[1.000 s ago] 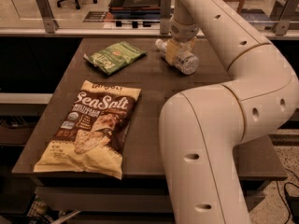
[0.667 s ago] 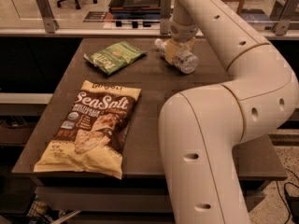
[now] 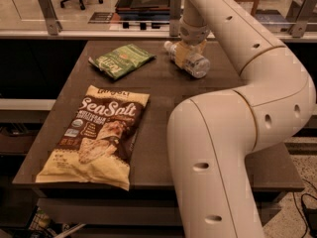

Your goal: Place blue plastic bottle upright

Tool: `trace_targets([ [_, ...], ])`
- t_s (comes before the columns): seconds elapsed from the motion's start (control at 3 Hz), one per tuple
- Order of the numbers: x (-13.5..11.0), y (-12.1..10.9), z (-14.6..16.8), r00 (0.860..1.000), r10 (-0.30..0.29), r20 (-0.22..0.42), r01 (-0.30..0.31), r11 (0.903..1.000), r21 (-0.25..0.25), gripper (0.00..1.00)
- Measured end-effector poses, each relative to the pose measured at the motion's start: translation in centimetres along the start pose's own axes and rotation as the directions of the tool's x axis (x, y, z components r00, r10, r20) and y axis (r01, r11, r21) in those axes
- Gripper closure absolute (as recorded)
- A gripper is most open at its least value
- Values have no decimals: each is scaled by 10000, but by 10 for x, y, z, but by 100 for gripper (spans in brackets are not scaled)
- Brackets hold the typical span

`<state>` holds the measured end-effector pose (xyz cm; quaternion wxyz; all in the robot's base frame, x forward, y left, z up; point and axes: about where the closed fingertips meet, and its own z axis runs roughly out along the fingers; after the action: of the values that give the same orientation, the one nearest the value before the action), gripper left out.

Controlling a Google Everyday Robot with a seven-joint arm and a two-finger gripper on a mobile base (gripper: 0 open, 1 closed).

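The blue plastic bottle lies on its side at the far right of the dark table, with its white cap pointing to the back left. It is small and clear with a pale label. My gripper hangs straight down from the arm's wrist and sits right on top of the bottle's middle, hiding part of it. The large white arm bends through the right half of the view.
A green snack bag lies at the back left of the table. A big yellow and brown Sea Salt chip bag lies at the front left. A counter edge with metal posts runs behind the table.
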<state>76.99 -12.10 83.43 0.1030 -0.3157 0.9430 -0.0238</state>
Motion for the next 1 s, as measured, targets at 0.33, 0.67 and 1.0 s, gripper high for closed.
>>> trace_targets([
  [0.33,3,-9,-11,9997,180,161,-186,9992,361,100],
  [0.67,13,-18,-27,9989,424,210,-440,9955,844,100],
  [1.0,24,-26,-43,9942,708,809,-779,9930,886,100],
])
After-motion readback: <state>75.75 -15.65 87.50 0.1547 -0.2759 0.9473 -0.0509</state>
